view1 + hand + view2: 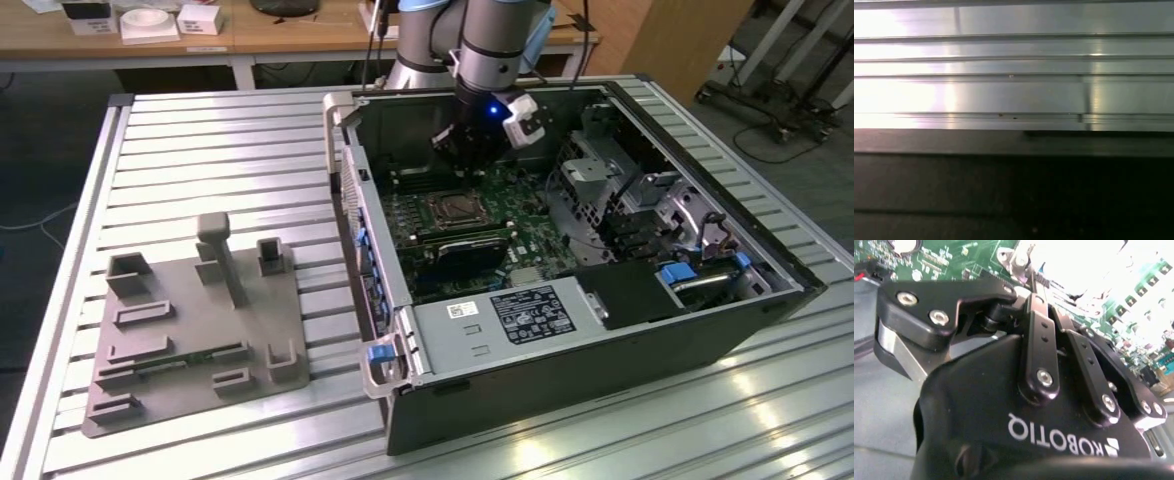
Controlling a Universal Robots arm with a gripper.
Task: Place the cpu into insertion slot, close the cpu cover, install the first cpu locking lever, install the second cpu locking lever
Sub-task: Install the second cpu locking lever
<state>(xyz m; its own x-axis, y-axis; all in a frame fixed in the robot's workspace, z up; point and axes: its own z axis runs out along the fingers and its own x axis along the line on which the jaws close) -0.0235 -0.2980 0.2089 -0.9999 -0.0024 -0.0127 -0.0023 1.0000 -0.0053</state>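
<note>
Black hand [467, 150] is hovering above the insertion slot [457, 209] (upper centre); I cannot tell its grip.

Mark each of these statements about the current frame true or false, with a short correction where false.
1. The hand is inside the open computer case. True.
2. The insertion slot sits on a green circuit board. True.
3. The hand hovers over the grey fixture block. False: the block lies apart on the table, toward the exterior view's left.
4. The case stands on a wooden floor. False: it rests on the ribbed metal table.
</note>
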